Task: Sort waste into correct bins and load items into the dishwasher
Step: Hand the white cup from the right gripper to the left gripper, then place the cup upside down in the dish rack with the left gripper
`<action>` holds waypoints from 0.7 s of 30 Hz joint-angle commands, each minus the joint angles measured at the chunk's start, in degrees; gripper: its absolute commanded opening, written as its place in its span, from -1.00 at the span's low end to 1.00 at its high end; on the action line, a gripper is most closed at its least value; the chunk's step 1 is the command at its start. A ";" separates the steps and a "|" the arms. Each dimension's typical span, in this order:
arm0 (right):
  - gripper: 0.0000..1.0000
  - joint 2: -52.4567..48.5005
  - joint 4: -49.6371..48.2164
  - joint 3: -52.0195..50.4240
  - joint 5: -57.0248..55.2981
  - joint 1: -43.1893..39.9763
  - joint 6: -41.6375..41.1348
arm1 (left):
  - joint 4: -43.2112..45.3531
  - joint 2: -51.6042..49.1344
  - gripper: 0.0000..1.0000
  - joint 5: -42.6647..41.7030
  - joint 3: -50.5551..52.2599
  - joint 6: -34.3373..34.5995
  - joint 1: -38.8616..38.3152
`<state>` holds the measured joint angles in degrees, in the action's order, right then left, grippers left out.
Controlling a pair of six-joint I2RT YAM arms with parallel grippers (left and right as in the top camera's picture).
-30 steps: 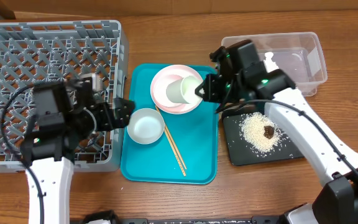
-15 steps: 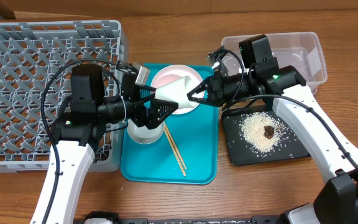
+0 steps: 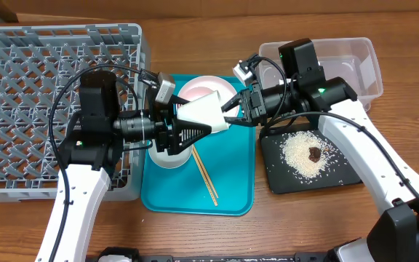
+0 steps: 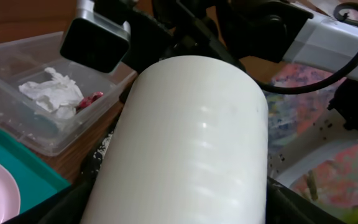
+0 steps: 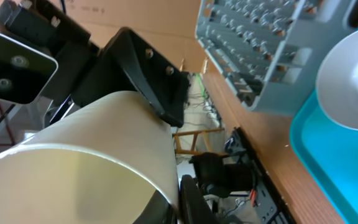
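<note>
A white cup [image 3: 204, 113] hangs on its side above the teal tray [image 3: 231, 182], held by my right gripper. My left gripper [image 3: 189, 129] is closing round its body, and the cup fills the left wrist view [image 4: 185, 143]. My right gripper [image 3: 233, 114] pinches its rim, with one finger inside and one outside [image 5: 178, 202]. The round plate [image 3: 193, 91] lies under the cup. A small bowl [image 3: 167, 156] sits below my left gripper. Two chopsticks [image 3: 206, 175] lie on the tray. Rice [image 3: 300, 153] and a brown lump [image 3: 315, 153] lie on the black tray [image 3: 340, 175].
The grey dish rack [image 3: 35, 65] stands at the left. The clear tub [image 3: 355, 58] at the back right holds a crumpled napkin [image 4: 51, 96] and a red wrapper [image 4: 91, 99]. Bare wood lies along the front edge.
The left arm swung in from beside the rack and is closing on the cup that my right gripper lifted off the plate. The cup now sits slightly higher over the tray.
</note>
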<state>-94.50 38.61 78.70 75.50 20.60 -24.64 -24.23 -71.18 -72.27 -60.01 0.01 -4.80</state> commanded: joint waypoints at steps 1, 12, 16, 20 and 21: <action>-0.92 0.52 -0.39 0.87 3.30 0.33 0.37 | 1.68 -0.42 0.63 -4.09 -1.01 -0.48 -0.28; -0.91 0.52 -0.42 0.87 3.26 0.33 0.39 | 2.45 -0.42 -0.03 -3.76 -1.01 -0.48 -0.26; -0.47 0.52 -0.35 0.87 1.79 0.20 0.63 | 1.97 -0.42 -0.12 0.35 -1.01 -0.48 -0.20; -0.28 0.52 0.74 0.87 -4.74 -0.61 0.63 | 1.01 -0.39 -0.14 8.20 -1.01 -0.48 1.05; -0.24 0.52 1.99 0.87 -7.89 -1.18 0.63 | 0.61 -0.37 -0.17 9.31 -1.01 -0.48 1.66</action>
<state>-94.50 38.98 78.70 74.96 20.60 -24.01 -22.85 -71.26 -69.69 -60.05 0.82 -4.56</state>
